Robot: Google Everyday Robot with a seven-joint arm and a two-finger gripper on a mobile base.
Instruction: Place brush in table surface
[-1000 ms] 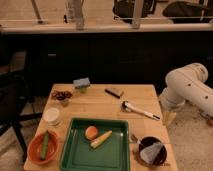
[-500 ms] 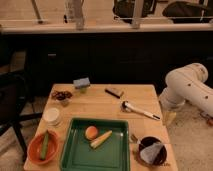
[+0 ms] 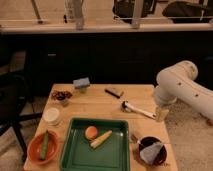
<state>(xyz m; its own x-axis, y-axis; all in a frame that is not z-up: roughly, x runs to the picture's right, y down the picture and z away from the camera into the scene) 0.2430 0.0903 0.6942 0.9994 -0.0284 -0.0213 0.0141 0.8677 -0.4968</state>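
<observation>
Your arm has moved left since the earlier frames: your pincer [image 3: 160, 114] hangs at the right edge of the table surface [image 3: 100, 104], jaws apart and holding nothing, just beside the handle tip of the brush [image 3: 138, 110]. From the pincer the brush lies toward 10 o'clock, flat on the wood, so I judge the reach to pick it up under way. Next, move left and down onto the handle. The table edge is close at 3 o'clock, the dark bowl [image 3: 151, 151] at 6 o'clock and the green tray [image 3: 95, 150] at 8 o'clock. Bare wood surrounds the brush.
</observation>
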